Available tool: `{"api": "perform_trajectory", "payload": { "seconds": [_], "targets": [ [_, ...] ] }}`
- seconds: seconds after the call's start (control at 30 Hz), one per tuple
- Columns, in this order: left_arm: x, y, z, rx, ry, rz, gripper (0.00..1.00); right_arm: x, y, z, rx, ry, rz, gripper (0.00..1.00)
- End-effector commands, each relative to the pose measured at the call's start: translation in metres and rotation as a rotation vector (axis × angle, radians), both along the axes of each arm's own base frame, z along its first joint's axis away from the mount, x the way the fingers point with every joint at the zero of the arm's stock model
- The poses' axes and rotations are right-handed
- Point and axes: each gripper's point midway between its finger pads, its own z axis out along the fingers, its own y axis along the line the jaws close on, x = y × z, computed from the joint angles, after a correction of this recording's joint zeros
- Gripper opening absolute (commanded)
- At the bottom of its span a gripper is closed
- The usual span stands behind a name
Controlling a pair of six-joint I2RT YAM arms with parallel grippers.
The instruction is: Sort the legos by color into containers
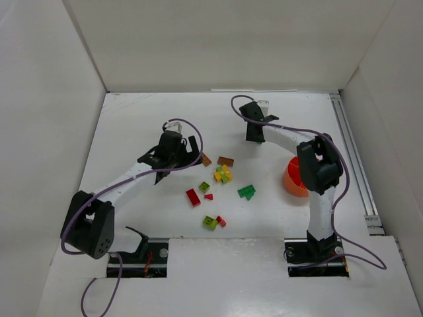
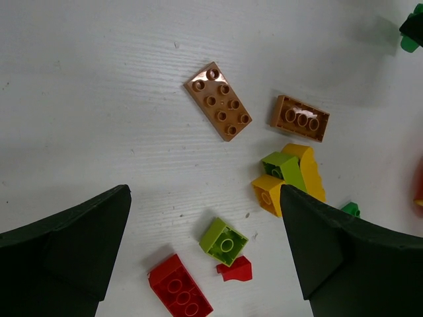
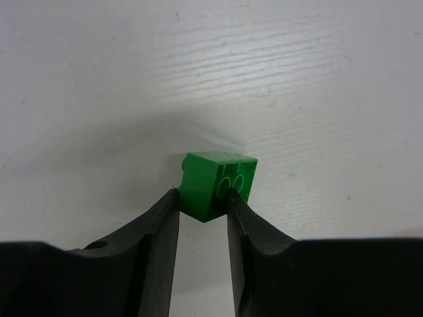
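So the right gripper is clamped down on a green brick, one finger on each side. It's out over bare table on the far side, well away from the orange bowl. I can't tell if the brick is sitting on the surface or just off it.

The bowl is on the right, near the right arm, and that arm's elbow covers part of it in the top view. A good part of the orange bowl still shows, but I honestly can't tell what's inside or make out the dividers.

The left gripper is spread wide with nothing in it, hanging over the left part of the pile.

The rest of the legos are loose on the table mid-scene, left of the bowl:
- a flat brown plate and a brown brick at the far side, close together but not touching
- a yellow and lime clump just near of those
- a lime brick, with a small red piece right beside it and a red brick on its left
- a green pair to the right, toward the bowl
- another lime brick with a red one touching it, nearest the arm bases
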Motion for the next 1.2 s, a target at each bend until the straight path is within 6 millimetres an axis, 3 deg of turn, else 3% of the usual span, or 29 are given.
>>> {"api": "perform_trajectory", "payload": {
  "seconds": [0.0, 0.13, 0.17, 0.23, 0.27, 0.3, 0.33, 0.37, 0.4, 0.47, 0.5, 0.53, 0.6, 0.63, 0.7, 0.83, 1.07, 1.17],
  "targets": [
    [0.01, -0.006, 0.031, -0.049, -0.092, -0.015, 0.94, -0.007, 0.005, 0.051, -0.015, -0.094, 0.008, 0.0],
    [0.009, -0.007, 0.034, -0.051, -0.101, -0.028, 0.94, -0.028, 0.003, 0.066, -0.027, -0.098, 0.032, 0.0],
    [0.009, -0.007, 0.034, -0.051, -0.101, -0.029, 0.94, -0.032, 0.002, 0.083, -0.015, -0.123, 0.05, 0.0],
    [0.008, -0.008, 0.037, -0.054, -0.109, -0.041, 0.95, -0.044, 0.001, 0.094, 0.009, -0.13, 0.079, 0.0],
    [0.008, -0.007, 0.037, -0.047, -0.113, -0.048, 0.95, -0.054, -0.006, 0.091, 0.004, -0.119, 0.08, 0.0],
    [0.007, -0.009, 0.037, -0.052, -0.11, -0.055, 0.95, -0.065, -0.009, 0.112, 0.033, -0.154, 0.086, 0.0],
    [0.009, -0.012, 0.044, -0.063, -0.137, -0.073, 0.96, -0.079, -0.018, 0.103, 0.036, -0.128, 0.09, 0.0],
    [0.009, -0.012, 0.044, -0.063, -0.137, -0.073, 0.96, -0.088, -0.02, 0.108, 0.053, -0.135, 0.099, 0.0],
    [0.009, -0.013, 0.046, -0.065, -0.148, -0.086, 0.97, -0.099, -0.031, 0.127, 0.084, -0.171, 0.093, 0.0],
    [0.009, -0.013, 0.046, -0.065, -0.149, -0.087, 0.98, -0.116, -0.04, 0.13, 0.128, -0.168, 0.105, 0.0],
    [0.01, -0.016, 0.048, -0.075, -0.157, -0.094, 0.98, -0.128, -0.053, 0.121, 0.127, -0.145, 0.09, 0.0],
    [0.01, -0.015, 0.048, -0.068, -0.161, -0.1, 1.0, -0.14, -0.061, 0.134, 0.146, -0.17, 0.086, 0.0],
    [0.01, -0.02, 0.045, -0.084, -0.157, -0.122, 1.0, -0.157, -0.073, 0.126, 0.153, -0.153, 0.078, 0.0],
    [0.01, -0.02, 0.045, -0.077, -0.161, -0.129, 1.0, -0.163, -0.08, 0.135, 0.169, -0.18, 0.068, 0.0],
    [0.007, -0.023, 0.042, -0.087, -0.147, -0.148, 1.0, -0.173, -0.082, 0.133, 0.186, -0.174, 0.088, 0.0],
    [0.007, -0.023, 0.036, -0.083, -0.137, -0.148, 1.0, -0.178, -0.101, 0.132, 0.181, -0.19, 0.052, 0.0],
    [0.006, -0.025, 0.032, -0.084, -0.124, -0.155, 1.0, -0.162, -0.112, 0.142, 0.177, -0.252, 0.069, 0.01],
    [0.007, -0.025, 0.029, -0.081, -0.116, -0.155, 1.0, -0.156, -0.113, 0.129, 0.167, -0.211, 0.073, 0.01]
  ]
}}
